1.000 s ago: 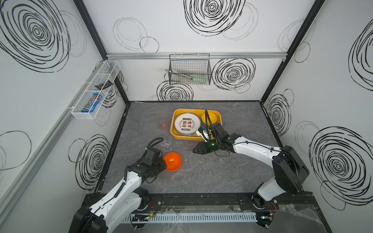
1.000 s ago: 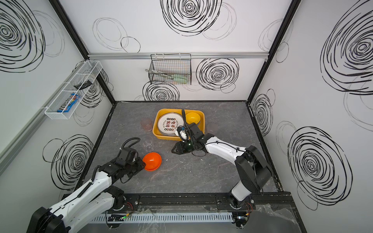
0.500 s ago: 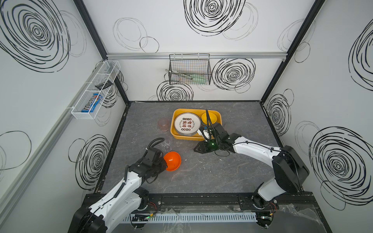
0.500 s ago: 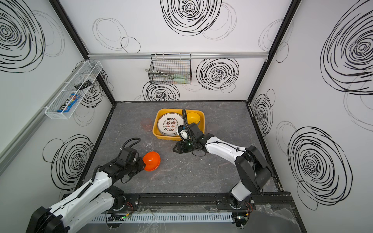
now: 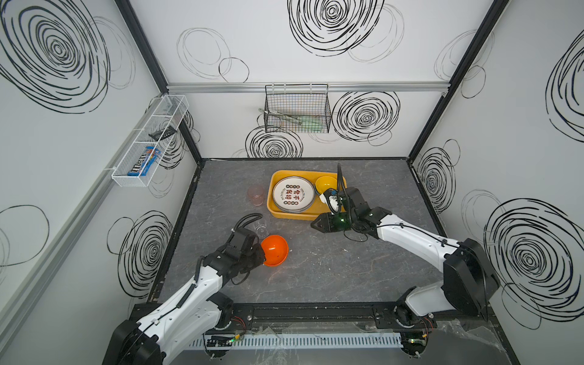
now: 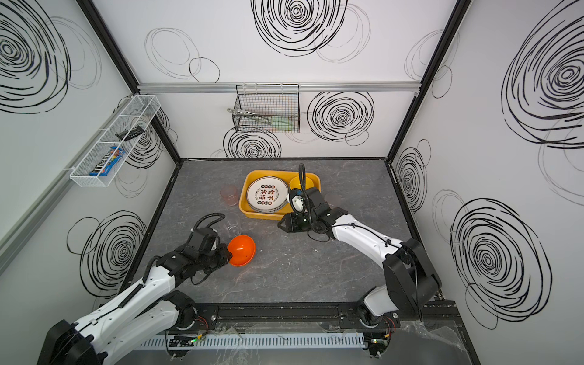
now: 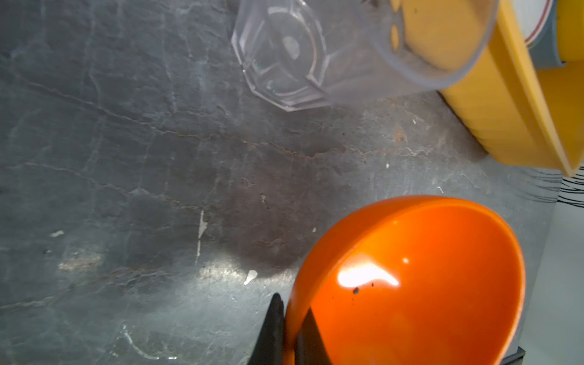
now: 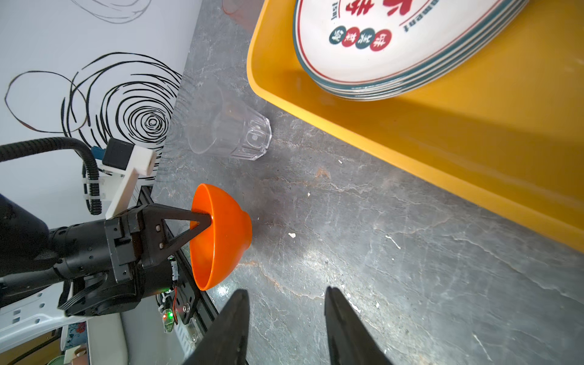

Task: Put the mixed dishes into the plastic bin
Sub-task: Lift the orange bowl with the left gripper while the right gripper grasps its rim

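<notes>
My left gripper [image 5: 261,252] [image 7: 289,303] is shut on the rim of the orange bowl [image 5: 274,250] [image 6: 241,250] [image 7: 410,284] [image 8: 221,234], one finger inside and one outside, the bowl tipped. The yellow plastic bin [image 5: 294,216] [image 6: 252,215] [image 8: 442,142] at mid table holds a stack of white plates [image 5: 293,193] [image 8: 395,38] and a yellow bowl [image 5: 326,184]. A clear cup [image 5: 261,228] [image 7: 300,57] [image 8: 230,132] sits just behind the orange bowl. A pink cup [image 5: 256,195] stands left of the bin. My right gripper [image 5: 313,225] [image 8: 286,292] is open and empty at the bin's front wall.
A black wire basket [image 5: 297,109] hangs on the back wall and a white mesh shelf [image 5: 148,142] on the left wall. The black frame rail [image 5: 303,311] runs along the table's front edge.
My left gripper's jaws have closed onto the orange bowl's rim. The right gripper has stayed in about the same spot by the bin.
</notes>
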Robot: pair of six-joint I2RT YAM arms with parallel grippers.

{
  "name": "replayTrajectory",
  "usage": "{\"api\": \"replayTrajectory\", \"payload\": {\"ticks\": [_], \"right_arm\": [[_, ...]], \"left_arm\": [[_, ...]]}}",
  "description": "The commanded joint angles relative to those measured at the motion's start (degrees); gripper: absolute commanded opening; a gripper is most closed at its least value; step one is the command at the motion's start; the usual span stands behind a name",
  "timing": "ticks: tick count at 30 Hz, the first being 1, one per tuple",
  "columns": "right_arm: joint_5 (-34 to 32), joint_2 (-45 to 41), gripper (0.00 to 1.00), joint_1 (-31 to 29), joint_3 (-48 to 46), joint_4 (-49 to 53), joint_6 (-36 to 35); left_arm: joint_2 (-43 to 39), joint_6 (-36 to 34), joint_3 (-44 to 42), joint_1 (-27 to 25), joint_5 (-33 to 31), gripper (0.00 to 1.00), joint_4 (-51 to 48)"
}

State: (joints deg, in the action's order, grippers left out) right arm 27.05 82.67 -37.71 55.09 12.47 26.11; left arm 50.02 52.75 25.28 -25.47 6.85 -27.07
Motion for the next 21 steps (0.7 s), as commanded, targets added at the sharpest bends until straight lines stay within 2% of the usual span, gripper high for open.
{"api": "replayTrajectory", "payload": {"ticks": [1,10,21], "right_arm": [[-0.07,-1.93,0.45,0.14,-0.32,1.27,0.70],[-0.22,-2.87,0.49,0.02,1.66,3.25,1.92],[-1.05,-2.20,0.49,-2.16,5.48,5.02,2.81]], "left_arm": [[0.75,-0.92,3.12,-1.02,-0.25,0.07,1.45],[4.62,-2.80,9.72,-3.43,-2.14,0.06,1.01],[11.24,-5.11,18.03,-6.18,-3.52,0.06,1.06]]}}
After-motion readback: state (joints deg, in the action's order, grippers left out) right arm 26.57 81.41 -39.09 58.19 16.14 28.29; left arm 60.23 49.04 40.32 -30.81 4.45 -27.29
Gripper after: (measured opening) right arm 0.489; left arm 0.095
